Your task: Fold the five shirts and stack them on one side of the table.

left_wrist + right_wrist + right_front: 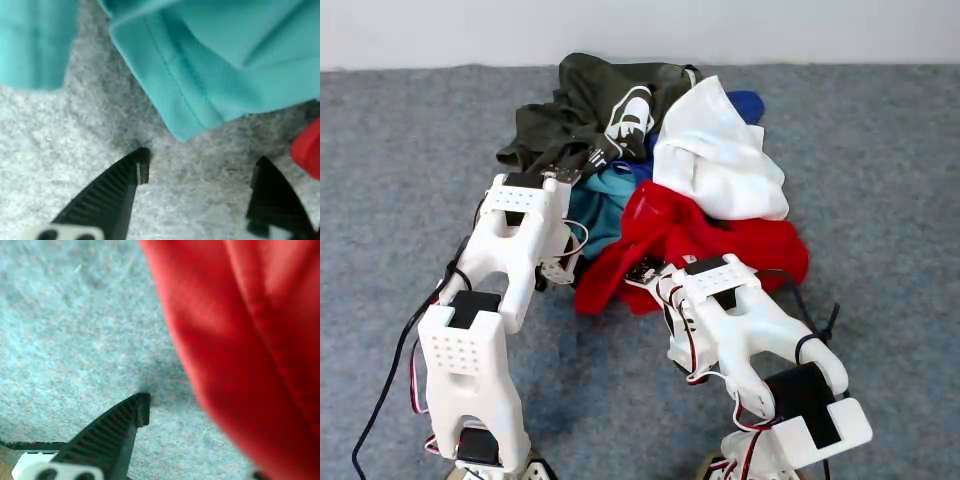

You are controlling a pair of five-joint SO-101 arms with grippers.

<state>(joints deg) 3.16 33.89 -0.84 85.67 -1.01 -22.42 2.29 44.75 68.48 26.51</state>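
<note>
Shirts (660,170), crumpled, heaped on grey felt counter (880,150); left fingers (115,185) spread near teal shirt (225,60), right fingers (112,427) parted beside red shirt (260,340).

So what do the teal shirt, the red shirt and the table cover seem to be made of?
The teal shirt looks like soft matte knit, probably cotton jersey: a stitched hem runs along its edge. The red shirt seems similar, matte with a stitched seam, less certain. The table cover looks like grey felt or low-pile carpet, fuzzy and speckled.
</note>
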